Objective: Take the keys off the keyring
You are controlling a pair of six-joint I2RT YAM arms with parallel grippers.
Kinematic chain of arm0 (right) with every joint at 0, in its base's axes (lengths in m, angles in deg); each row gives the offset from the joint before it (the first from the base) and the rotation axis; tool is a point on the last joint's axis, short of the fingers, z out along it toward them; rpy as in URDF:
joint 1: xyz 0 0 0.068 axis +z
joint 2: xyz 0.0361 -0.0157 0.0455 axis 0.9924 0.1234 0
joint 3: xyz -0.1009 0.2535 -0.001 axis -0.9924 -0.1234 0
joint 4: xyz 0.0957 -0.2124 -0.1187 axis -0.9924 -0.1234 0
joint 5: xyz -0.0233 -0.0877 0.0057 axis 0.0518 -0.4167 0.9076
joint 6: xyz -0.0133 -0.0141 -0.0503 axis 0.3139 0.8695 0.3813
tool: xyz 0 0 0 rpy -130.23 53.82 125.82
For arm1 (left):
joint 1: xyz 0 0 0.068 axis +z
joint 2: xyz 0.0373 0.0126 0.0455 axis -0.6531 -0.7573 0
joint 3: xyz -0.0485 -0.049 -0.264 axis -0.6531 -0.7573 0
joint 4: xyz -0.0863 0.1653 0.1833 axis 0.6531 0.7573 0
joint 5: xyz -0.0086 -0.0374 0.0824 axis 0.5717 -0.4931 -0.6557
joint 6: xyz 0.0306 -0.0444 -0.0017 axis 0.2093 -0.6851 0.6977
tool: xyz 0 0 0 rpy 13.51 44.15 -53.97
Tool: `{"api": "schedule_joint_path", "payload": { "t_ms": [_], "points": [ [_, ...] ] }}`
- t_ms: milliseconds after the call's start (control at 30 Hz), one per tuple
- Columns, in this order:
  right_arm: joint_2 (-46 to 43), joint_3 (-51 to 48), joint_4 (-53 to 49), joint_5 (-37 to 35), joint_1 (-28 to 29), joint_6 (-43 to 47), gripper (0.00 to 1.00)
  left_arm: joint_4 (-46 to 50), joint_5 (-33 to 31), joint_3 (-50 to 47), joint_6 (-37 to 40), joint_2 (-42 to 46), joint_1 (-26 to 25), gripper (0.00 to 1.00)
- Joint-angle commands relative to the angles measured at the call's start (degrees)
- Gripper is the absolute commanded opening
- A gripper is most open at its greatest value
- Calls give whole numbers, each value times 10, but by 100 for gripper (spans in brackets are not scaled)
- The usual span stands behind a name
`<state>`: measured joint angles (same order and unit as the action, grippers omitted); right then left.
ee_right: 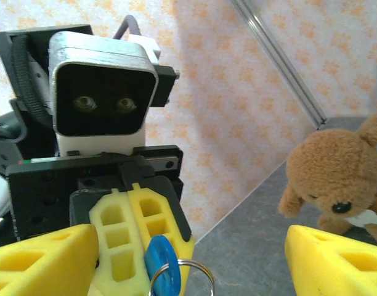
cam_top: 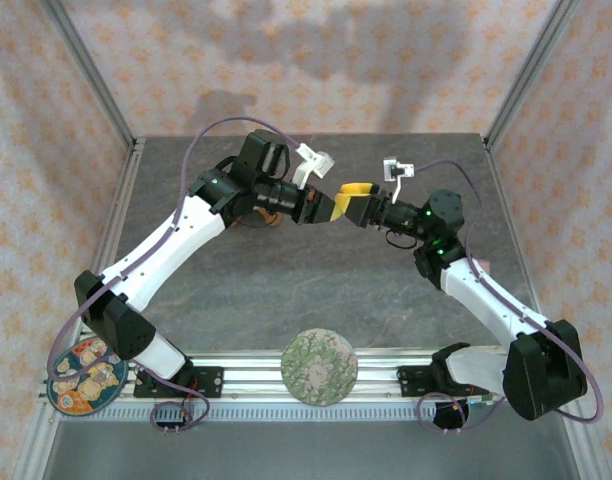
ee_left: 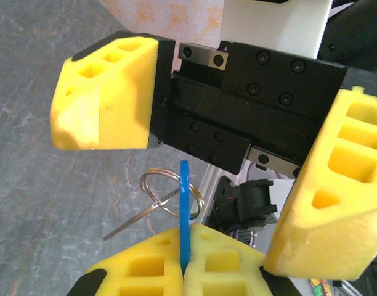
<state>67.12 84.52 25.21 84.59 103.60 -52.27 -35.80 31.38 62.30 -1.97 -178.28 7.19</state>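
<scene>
Grey, stone-veined surface lies well below the work, because you have the job lifted off it. Your left arm and right arm meet nose to nose in the air above its far middle, which lets the bunch hang free. A brown teddy bear sits on the surface near the patterned wall, apart from the action.

Your left hand is clenched flat on the head of the blue key. It grips the key edge-on, so the keyring stands out beyond the fingertips where your other hand can reach it. Your right hand is released, its yellow fingers spread wide on either side of the ring and touching nothing.

The pale silvery key dangles from the ring, slanting down and to the left in the left wrist view. Both keys look threaded on, and I judge you are lining up to pinch the ring itself.
</scene>
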Motion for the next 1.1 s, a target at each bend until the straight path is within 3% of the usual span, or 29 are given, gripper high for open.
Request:
{"api": "schedule_joint_path", "payload": {
  "t_ms": [0,200,533,833,933,1067],
  "points": [
    [-8,8,54,47,9,-15,76,-57,32,5,-32,22,8,0],
    [-23,5,44,61,18,-9,73,-95,36,-9,-57,34,17,0],
    [-43,6,21,71,29,11,77,-145,44,-31,-90,50,29,0],
    [-51,21,21,48,33,12,65,-178,52,-47,-109,57,30,0],
    [-50,26,18,23,34,16,73,-212,63,-58,-131,61,30,0],
    [-41,36,29,9,36,17,76,-245,74,-69,-155,64,31,0]
  ]
}}
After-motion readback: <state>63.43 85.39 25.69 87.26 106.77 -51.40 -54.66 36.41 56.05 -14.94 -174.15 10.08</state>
